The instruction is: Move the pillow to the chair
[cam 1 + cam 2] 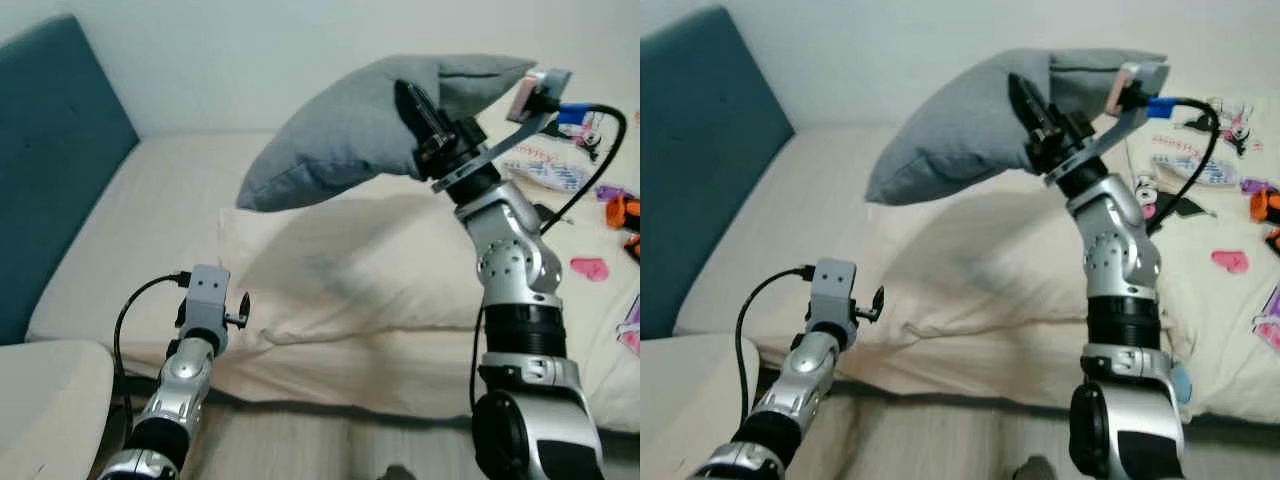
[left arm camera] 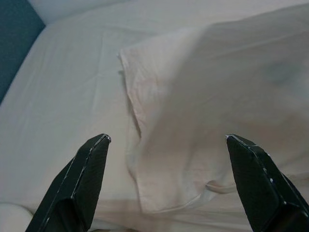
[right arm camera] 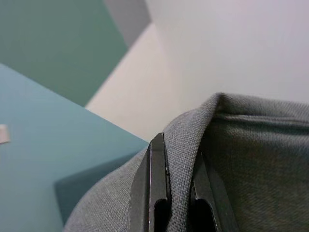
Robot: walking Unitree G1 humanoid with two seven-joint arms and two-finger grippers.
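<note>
The right gripper (image 3: 176, 191) pinches a fold of the grey pillow (image 1: 340, 130), held high above the bed (image 1: 150, 220) — left gripper (image 2: 166, 145) spread, idle. Carry it steadily — the grip looks thin.

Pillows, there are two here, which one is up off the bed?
The grey pillow, pinched in the right claw and held in the air. The cream pillow lies flat on the bed beneath it.

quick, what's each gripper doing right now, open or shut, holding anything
Left gripper: open, holding nothing, low over the cream pillow.
Right gripper: shut on the grey pillow, lifted above the bed.
</note>
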